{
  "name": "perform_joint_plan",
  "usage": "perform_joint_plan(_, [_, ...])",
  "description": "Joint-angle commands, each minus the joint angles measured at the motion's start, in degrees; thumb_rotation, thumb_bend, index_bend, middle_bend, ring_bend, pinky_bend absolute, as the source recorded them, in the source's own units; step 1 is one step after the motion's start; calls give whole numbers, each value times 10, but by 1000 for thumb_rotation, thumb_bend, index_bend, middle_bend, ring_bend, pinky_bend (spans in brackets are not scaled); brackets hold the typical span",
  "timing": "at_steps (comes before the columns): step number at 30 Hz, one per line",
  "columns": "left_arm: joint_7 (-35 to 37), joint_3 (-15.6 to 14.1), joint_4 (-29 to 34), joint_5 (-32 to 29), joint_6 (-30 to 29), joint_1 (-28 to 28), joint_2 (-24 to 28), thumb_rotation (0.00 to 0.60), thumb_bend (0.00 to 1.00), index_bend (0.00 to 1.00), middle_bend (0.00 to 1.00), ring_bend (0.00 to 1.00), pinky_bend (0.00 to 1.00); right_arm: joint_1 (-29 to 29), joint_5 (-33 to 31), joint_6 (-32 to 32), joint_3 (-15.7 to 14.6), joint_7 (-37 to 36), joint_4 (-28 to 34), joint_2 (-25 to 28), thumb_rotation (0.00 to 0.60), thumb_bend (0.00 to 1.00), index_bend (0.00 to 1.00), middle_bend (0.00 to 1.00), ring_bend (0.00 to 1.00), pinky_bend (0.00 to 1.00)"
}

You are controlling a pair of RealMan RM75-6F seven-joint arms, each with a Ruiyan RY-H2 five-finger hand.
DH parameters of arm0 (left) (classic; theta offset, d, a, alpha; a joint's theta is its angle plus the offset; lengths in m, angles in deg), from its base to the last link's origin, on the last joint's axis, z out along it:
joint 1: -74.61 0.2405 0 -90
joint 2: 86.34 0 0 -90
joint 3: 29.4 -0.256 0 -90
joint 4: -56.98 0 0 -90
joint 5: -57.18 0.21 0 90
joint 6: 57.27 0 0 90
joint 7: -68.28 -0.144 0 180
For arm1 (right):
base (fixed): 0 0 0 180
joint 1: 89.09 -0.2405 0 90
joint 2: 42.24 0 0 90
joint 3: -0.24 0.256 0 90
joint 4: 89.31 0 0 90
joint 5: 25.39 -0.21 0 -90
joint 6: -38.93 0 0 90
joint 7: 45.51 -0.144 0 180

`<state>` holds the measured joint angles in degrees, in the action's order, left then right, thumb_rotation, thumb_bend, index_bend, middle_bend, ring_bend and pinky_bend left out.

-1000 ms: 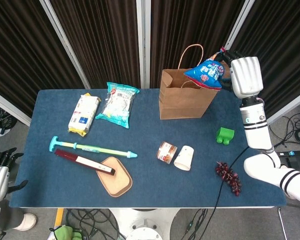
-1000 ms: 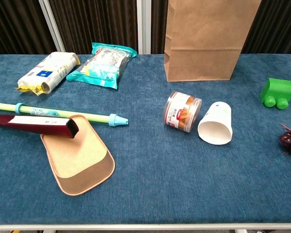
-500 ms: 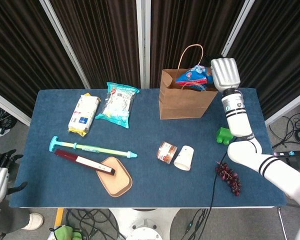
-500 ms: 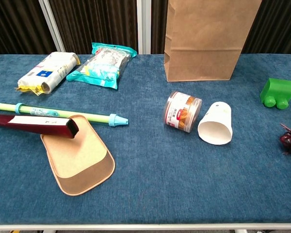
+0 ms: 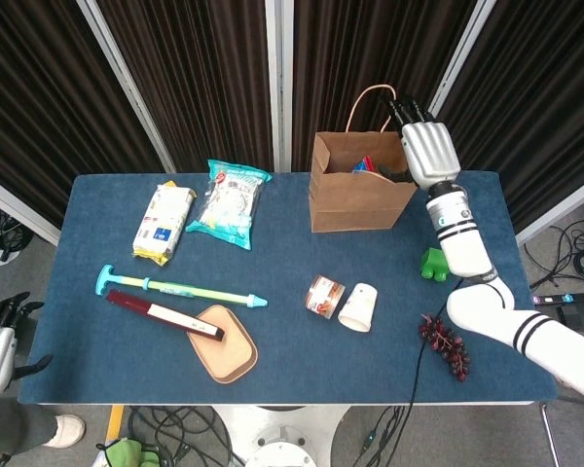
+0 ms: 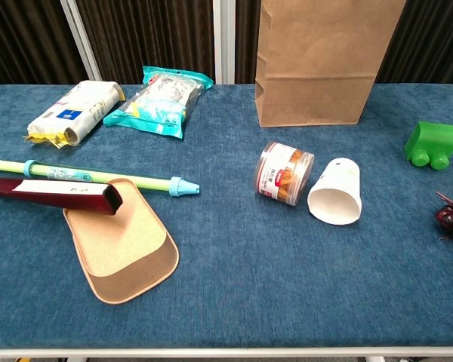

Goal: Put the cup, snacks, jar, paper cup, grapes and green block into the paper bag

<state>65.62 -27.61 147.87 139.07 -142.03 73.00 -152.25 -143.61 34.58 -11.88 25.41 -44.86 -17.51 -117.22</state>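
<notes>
Sitting inside the paper bag (image 5: 360,199), snacks (image 5: 363,164) just beside right hand (image 5: 426,154).

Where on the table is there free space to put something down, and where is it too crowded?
Bare cloth lies between the teal snack bag and the paper bag, and along the front edge below the jar and paper cup. It is crowded front-left, where the syringe toy, red box and tan dish touch or overlap.
</notes>
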Motion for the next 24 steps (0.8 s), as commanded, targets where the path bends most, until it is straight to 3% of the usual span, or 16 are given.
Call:
perform_joint_plan(1, [-2,1,1,1,0,-1,0,600,3,293,225,155,136,70,169,-112,-19,-155,109,56,600,87,29,211,101,254])
perform_joint_plan(7, [-6,3,4,8,-3,-4,2,600,3,293,226,155,136,119,293,-195,-72,-226,175,97,600,72,174,299,187,328])
perform_joint_plan(10, [-8,3,6,10,-4,-5,4,600,3,293,226,155,136,131,329,-205,-100,-245,197,109,600,72,211,331,223,366])
perform_joint_plan(15, [-10,3,8,12,-5,-6,4,600,3,292,226,155,136,118,359,-137,-149,-245,213,124,600,64,222,327,247,394])
perform_joint_plan(24, [-9,1,9,6,-6,-1,4,600,3,293,225,155,136,62,325,10,-179,-62,154,46,600,0,145,242,158,316])
